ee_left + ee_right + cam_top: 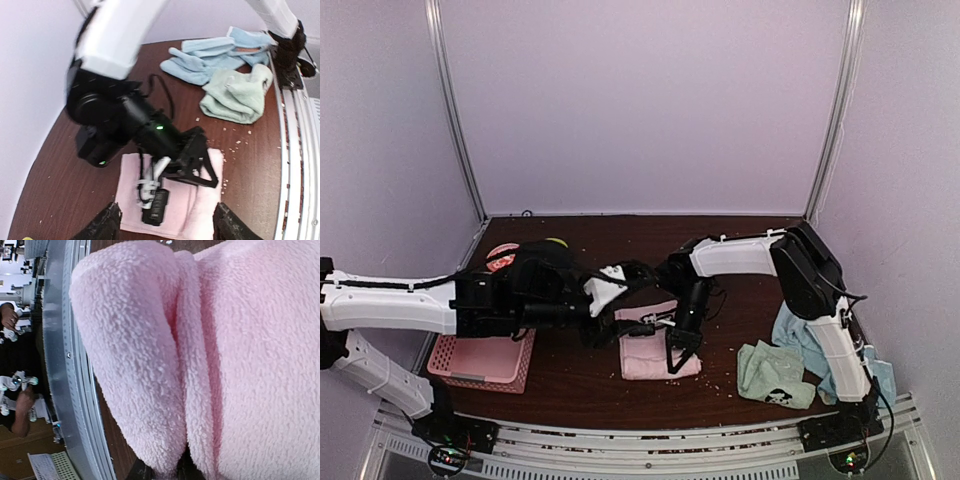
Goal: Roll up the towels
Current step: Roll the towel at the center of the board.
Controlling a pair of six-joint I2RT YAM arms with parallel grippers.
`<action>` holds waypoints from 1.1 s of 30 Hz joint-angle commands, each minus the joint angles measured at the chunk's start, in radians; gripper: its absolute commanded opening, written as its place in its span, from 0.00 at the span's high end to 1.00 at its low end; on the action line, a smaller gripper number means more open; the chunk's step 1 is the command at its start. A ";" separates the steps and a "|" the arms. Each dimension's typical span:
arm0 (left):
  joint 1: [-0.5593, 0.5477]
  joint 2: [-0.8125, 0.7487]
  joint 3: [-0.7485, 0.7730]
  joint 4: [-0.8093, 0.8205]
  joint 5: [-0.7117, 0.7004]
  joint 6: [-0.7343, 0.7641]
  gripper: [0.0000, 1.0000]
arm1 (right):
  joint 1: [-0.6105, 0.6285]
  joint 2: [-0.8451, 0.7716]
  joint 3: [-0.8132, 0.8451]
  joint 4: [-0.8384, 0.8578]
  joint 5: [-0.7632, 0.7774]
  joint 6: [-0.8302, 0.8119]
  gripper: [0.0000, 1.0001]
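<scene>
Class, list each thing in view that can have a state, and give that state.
pink fleecy towel: folded, near edge lifted, not yet rolled
mint green towel: crumpled, unrolled
light blue towels: heaped, unrolled
pink latticed plastic basket: upright
left gripper: open
right gripper: shut on the pink fleecy towel

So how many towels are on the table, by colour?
Pink towel: 1
Green towel: 1
Blue towels: at least 1; they are bunched, so the exact count is unclear
Total: at least 3

pink towel [240, 350] fills view, edge folded (metal rail [65, 355] left)
</scene>
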 commanded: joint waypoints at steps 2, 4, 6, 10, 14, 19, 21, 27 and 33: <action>-0.077 0.225 0.133 -0.177 -0.038 0.104 0.34 | -0.033 0.138 0.056 -0.070 0.041 0.023 1.00; -0.105 0.321 0.181 -0.228 -0.067 0.131 0.34 | -0.033 0.139 0.055 -0.070 0.046 0.023 1.00; -0.126 0.391 0.197 -0.225 -0.091 0.167 0.33 | -0.035 0.135 0.058 -0.068 0.048 0.025 1.00; -0.128 0.495 0.228 -0.206 -0.115 0.207 0.37 | -0.035 0.133 0.058 -0.066 0.051 0.032 1.00; -0.128 0.564 0.252 -0.197 -0.136 0.233 0.48 | -0.035 0.131 0.052 -0.063 0.041 0.031 1.00; -0.128 0.593 0.253 -0.176 -0.121 0.235 0.75 | -0.035 0.116 0.040 -0.062 0.021 0.020 0.99; -0.128 0.590 0.255 -0.169 -0.109 0.223 0.80 | -0.036 0.104 0.036 -0.059 0.017 0.021 0.98; -0.129 0.586 0.260 -0.164 -0.176 0.184 0.54 | -0.037 0.098 0.037 -0.052 0.020 0.030 0.98; -0.151 0.570 0.265 -0.163 -0.178 0.191 0.75 | -0.037 0.110 0.037 -0.050 0.015 0.030 0.98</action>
